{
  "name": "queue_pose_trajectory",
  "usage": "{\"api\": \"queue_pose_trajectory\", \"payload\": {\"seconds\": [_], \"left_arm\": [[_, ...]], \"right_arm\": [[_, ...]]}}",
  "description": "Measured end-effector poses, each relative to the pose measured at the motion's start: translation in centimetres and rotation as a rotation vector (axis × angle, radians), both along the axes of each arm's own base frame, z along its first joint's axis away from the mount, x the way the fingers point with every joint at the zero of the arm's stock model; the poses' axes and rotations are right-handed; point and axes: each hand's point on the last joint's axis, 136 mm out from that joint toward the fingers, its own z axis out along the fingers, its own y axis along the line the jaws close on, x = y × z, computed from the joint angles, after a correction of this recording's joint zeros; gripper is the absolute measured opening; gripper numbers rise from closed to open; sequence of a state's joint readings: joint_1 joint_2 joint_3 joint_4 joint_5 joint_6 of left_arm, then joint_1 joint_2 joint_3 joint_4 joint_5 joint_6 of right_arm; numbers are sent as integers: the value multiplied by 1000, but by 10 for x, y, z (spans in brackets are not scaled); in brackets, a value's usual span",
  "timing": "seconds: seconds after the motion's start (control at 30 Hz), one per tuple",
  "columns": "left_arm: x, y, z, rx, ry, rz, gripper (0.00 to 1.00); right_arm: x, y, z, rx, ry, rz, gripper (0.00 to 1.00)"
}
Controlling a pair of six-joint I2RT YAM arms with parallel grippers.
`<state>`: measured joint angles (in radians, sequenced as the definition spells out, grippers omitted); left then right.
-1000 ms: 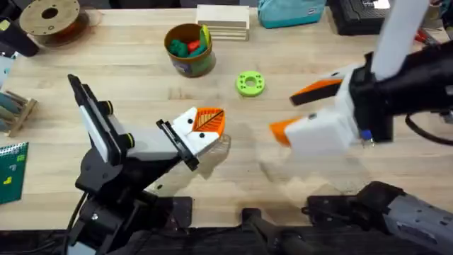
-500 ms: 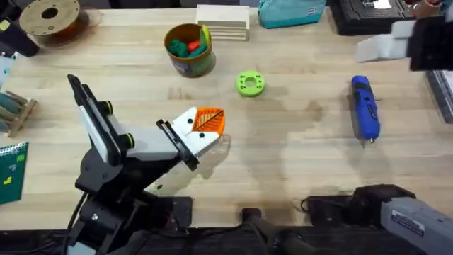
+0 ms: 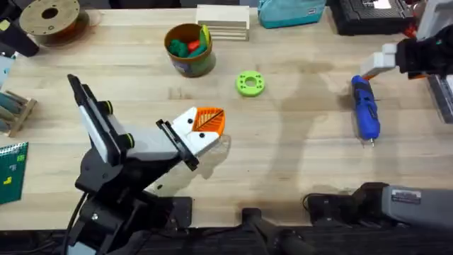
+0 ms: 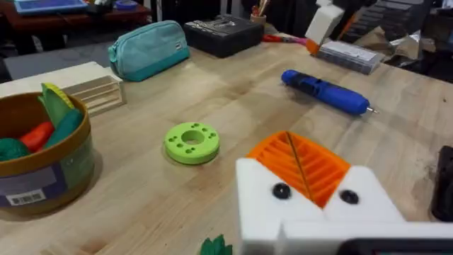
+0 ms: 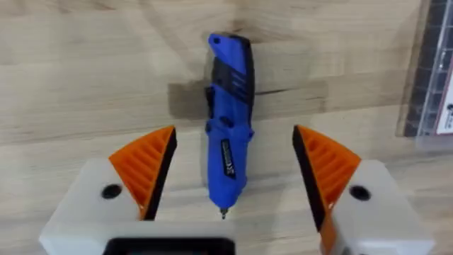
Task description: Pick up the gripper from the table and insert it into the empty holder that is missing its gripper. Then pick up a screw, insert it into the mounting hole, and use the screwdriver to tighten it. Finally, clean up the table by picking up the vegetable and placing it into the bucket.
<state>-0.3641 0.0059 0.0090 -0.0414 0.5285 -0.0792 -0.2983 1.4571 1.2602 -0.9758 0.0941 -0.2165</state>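
Note:
The blue screwdriver lies on the table at the right, its bit toward the near edge. My right gripper hangs above it, open. Its orange pads stand either side of the screwdriver without touching it. My left gripper rests low at the table's middle, its two orange pads pressed together. A green leafy tip, perhaps the vegetable, pokes out beside it. The bucket stands at the back with toy food inside. The loose gripper piece, the empty holder and the screw are out of view.
A round green disc lies between the bucket and the screwdriver. A brown spool sits at the back left. Along the back edge are a wooden block stack, a teal pouch and a black case.
My right arm has swung from low over the table's middle right to the far right, uncovering the screwdriver, which lies still. The left arm has not moved.

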Motion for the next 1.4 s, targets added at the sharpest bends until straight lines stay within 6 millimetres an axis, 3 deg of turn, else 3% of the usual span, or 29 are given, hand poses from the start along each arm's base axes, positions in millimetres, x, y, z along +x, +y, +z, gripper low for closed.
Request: {"api": "queue_pose_trajectory", "payload": {"seconds": [0.3,0.47,0.7,1.17,1.27,1.4], "left_arm": [[0,0,0,0,0,0,5],[0,0,0,0,0,0,5],[0,0,0,0,0,0,5],[0,0,0,0,0,0,5],[0,0,0,0,0,0,5],[0,0,0,0,0,0,5]], "right_arm": [[13,-3,-68,52,179,141,990],[17,1,-95,97,228,169,990],[34,-10,-100,93,160,132,990],[22,-14,-119,145,224,70,949],[24,-16,-119,142,218,66,856],[25,-18,-118,140,211,59,476]]}}
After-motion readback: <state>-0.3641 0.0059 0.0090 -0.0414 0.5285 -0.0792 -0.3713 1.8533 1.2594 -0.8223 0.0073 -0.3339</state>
